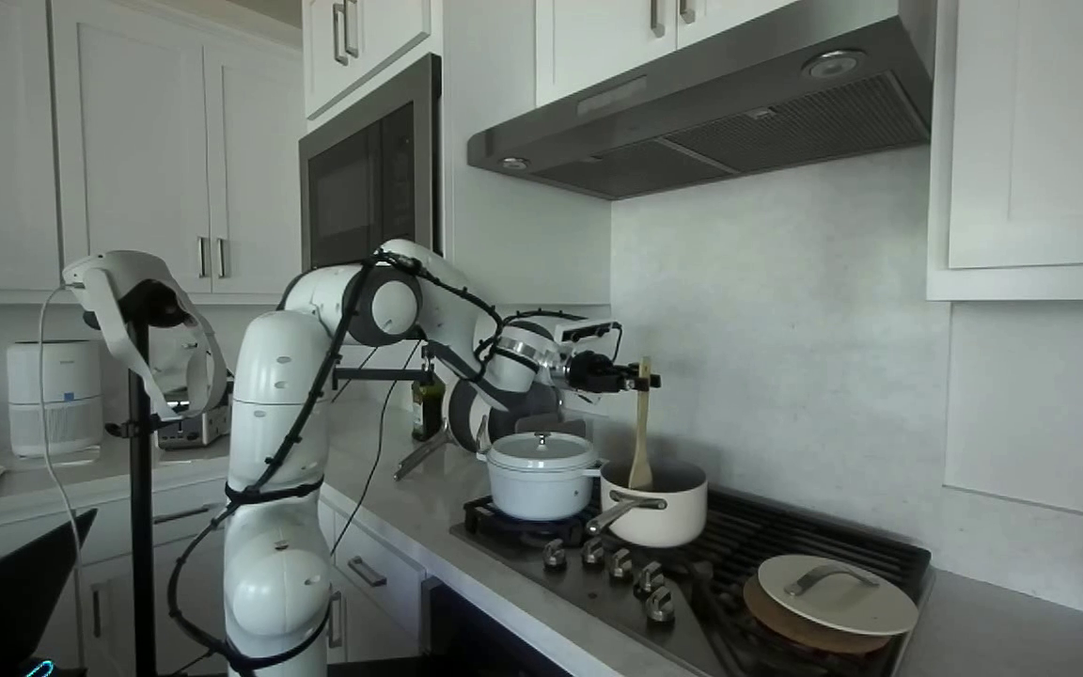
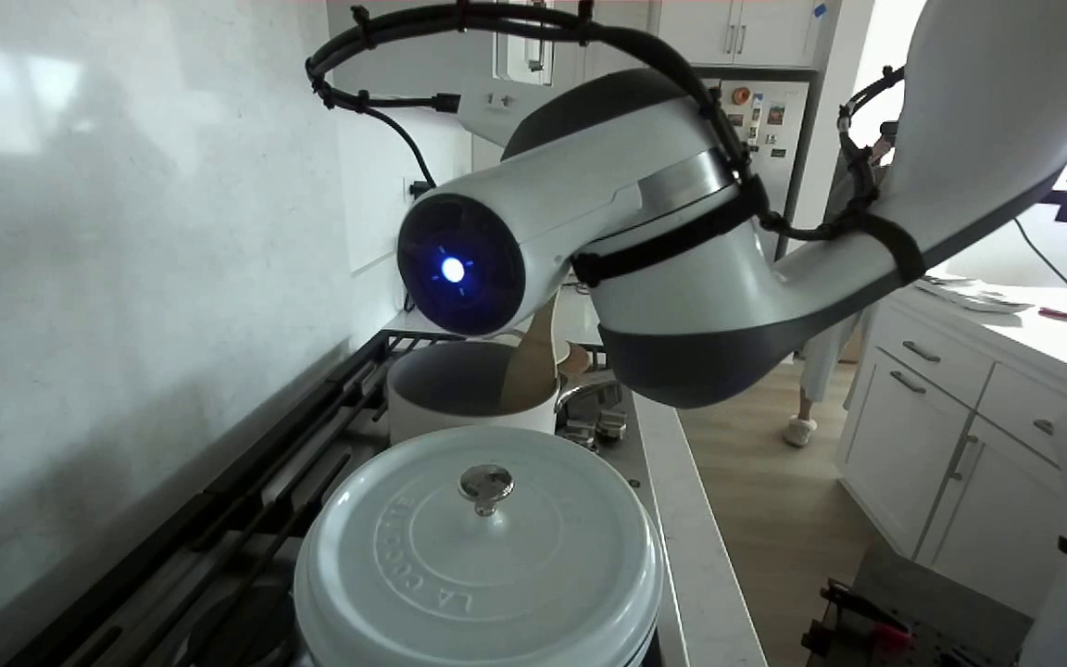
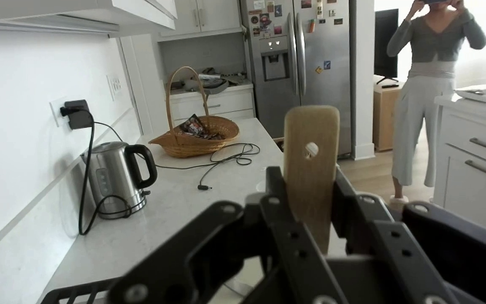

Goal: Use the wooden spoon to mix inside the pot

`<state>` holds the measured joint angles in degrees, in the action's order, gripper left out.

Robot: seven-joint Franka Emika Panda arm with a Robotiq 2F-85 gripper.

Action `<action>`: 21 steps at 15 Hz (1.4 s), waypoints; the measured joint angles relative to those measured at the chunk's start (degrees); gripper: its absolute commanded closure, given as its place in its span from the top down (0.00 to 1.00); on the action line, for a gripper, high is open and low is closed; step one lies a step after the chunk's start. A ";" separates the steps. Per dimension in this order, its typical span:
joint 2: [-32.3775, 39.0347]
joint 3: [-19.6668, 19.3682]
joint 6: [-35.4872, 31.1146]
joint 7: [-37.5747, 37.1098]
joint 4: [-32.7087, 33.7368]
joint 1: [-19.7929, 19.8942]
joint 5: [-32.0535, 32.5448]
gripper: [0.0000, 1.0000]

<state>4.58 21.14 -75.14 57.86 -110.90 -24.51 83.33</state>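
Note:
The wooden spoon [image 1: 642, 428] stands nearly upright with its wide lower end inside the open cream pot [image 1: 668, 519]. My gripper [image 1: 650, 382] is shut on the upper handle, above the pot. In the wrist view the handle end, with a round hole, rises between the two fingers of the gripper [image 3: 309, 181]; both fingers touch the spoon [image 3: 312, 156]. In an exterior view the spoon's wide end [image 2: 531, 366] leans at the handle side of the pot [image 2: 418, 417], and the arm hides the gripper. The spoon's tip and the pot's bottom are hidden.
A lidded pale pot [image 1: 541, 484] stands right beside the open pot. The cream pot's handle [image 1: 621, 510] points toward the knobs. A loose lid [image 1: 786, 572] lies on a brown board [image 1: 791, 628] on the stove. The range hood [image 1: 711, 132] hangs above. A kettle [image 3: 114, 181] stands on the counter.

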 measured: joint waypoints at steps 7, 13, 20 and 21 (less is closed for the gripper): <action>9.00 -1.99 -1.63 0.23 6.85 2.63 4.21 0.07; 20.03 -2.88 -1.85 3.87 18.80 1.78 9.37 0.07; 25.90 -3.07 -1.78 8.73 27.30 -2.67 10.25 0.07; 26.03 -3.09 -1.74 9.39 27.49 -3.28 10.25 0.07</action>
<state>30.62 18.05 -76.89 67.25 -83.41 -27.78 93.58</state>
